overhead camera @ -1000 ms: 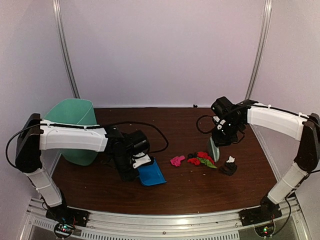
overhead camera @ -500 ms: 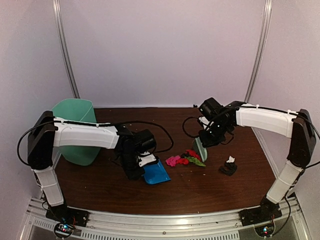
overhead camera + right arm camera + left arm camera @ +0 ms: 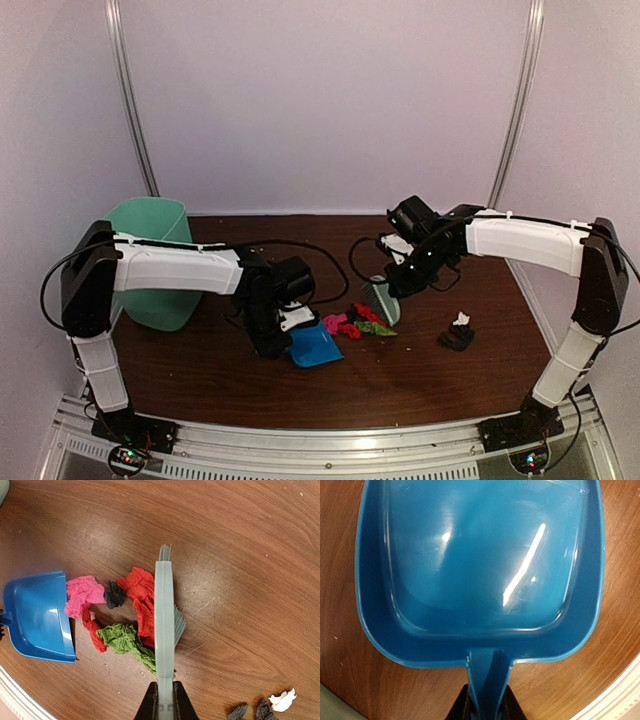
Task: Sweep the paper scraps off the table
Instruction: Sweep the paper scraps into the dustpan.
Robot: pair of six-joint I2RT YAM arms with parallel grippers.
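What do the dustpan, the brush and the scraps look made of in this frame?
The dustpan looks like glossy blue moulded plastic: sharp light streaks on a smooth pan. The brush seems matte pale green plastic, with fine, probably synthetic bristles. The paper scraps look like thin matte paper, maybe tissue, creased and crumpled.

Pink, red, green, black paper scraps (image 3: pixel 137 587) in a clump on brown wood-grain table (image 3: pixel 240 555)

Smooth glossy blue plastic dustpan (image 3: pixel 480 570) with bright glare streaks, dark wood-grain bench (image 3: pixel 240 555) with soft sheen and fine scratches, crumpled matt paper scraps (image 3: pixel 142 587), matt pale green plastic brush (image 3: pixel 164 620), smooth mint plastic bin (image 3: pixel 140 235), silver metal frame (image 3: pixel 330 440)
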